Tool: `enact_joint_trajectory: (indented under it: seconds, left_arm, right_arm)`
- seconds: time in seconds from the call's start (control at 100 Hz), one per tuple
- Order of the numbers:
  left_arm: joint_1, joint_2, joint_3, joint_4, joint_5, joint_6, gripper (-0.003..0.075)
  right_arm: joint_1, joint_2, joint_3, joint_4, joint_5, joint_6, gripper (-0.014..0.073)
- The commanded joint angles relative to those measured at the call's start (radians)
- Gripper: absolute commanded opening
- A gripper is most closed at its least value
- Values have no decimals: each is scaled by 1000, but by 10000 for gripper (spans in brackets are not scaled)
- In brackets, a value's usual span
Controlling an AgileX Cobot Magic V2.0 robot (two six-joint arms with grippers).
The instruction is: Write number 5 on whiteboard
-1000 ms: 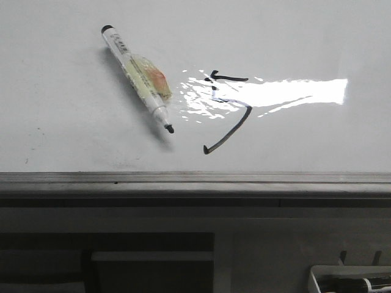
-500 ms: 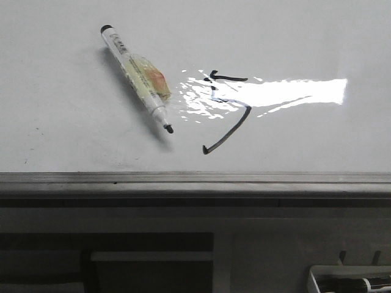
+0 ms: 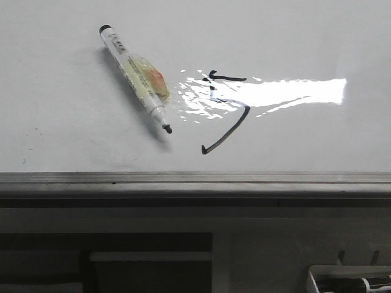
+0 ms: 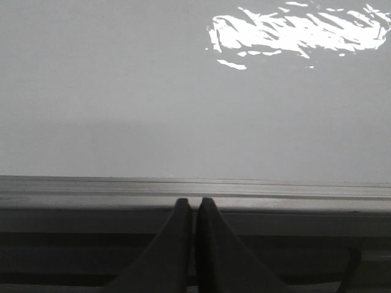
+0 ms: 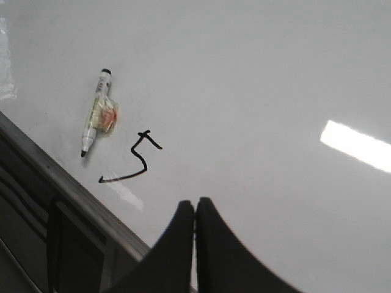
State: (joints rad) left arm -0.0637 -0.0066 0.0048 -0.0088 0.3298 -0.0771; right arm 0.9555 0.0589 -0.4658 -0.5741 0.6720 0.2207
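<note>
Front view: you can see the number 5 (image 3: 225, 111) drawn in black on the whiteboard (image 3: 73, 122), close to its near edge and about halfway along it. Bright glare washes over the top part of it. The marker (image 3: 135, 78) lies flat on the board just to the side of the 5, cap off, its black tip pointing toward the near edge. No arm shows here. By the look of it, the writing step is done and the pen has been put down. If you want a next move, it only calls for keeping the arms off the wet ink. Below the board, in the near right corner of the picture, a small white tray (image 3: 317, 276) holds at least one more marker (image 3: 357, 284).

Left wrist view: the left gripper (image 4: 195, 204) has its jaws pressed together and holds nothing. It sits over the grey rail (image 4: 91, 189) at the board's near edge. Only bare board and glare lie past it.

Right wrist view: the right gripper (image 5: 195, 205) also has its jaws pressed together, with nothing in them. It hangs over the board, apart from the 5 and the marker, which lie near the railed edge.
</note>
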Motion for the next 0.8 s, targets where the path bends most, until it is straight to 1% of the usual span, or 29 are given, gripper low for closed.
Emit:
enact_joint_trajectory:
  seconds: [0.0, 0.06, 0.12, 0.18, 0.23, 0.31, 0.41, 0.46, 0.5, 0.52, 0.53, 0.58, 0.61, 0.72, 0.75, 0.79]
  left_arm:
    - [2, -26, 16, -9, -63, -2, -20]
    - [2, -26, 16, -9, -63, -2, -20]
    - [2, -26, 16, -9, -63, -2, -20]
    - [2, -26, 16, -9, -63, -2, -20]
    - [2, -26, 16, -9, -63, -2, -20]
    - [2, -26, 16, -9, -63, -2, -20]
    - [2, -26, 16, -9, -63, -2, -20]
    - [2, -26, 16, -9, -63, -2, -20]
    - [2, -26, 16, -9, -63, -2, -20]
    - [2, -26, 16, -9, -63, -2, -20]
    - [2, -26, 16, -9, -63, -2, -20]
    - [2, -26, 16, -9, -63, -2, -20]
    - [2, -26, 16, -9, -63, -2, -20]
    - [2, -26, 16, -9, -63, -2, -20]
    - [2, -26, 16, -9, -63, -2, -20]
    - [2, -26, 16, -9, -63, -2, -20]
  right_arm:
    - [-5, 12, -3, -43, -30, 4, -41]
    - [-16, 12, 22, -53, -18, 60, -41]
    - [-52, 12, 48, -50, -8, 79, -41]
    - [-128, 12, 76, -30, -6, 79, -41]
    - [-208, 12, 97, 28, -8, 79, -41]
    - [-346, 12, 138, 53, -99, 65, -42]
    - [-536, 12, 207, 119, -263, 65, -43]
    - [-612, 12, 245, 151, -349, 65, -43]
    - [-661, 12, 274, 196, -405, 65, -43]
    - [-695, 12, 299, 242, -441, 65, -43]
    - [-704, 12, 305, 242, -448, 65, -43]
    - [-759, 12, 354, 335, -494, 65, -43]
    - [-786, 12, 383, 364, -516, 65, -43]
    - [-863, 12, 488, 376, -587, 65, -43]
    - [-873, 12, 508, 376, -594, 65, -43]
    - [-883, 12, 502, 376, -514, 65, -43]
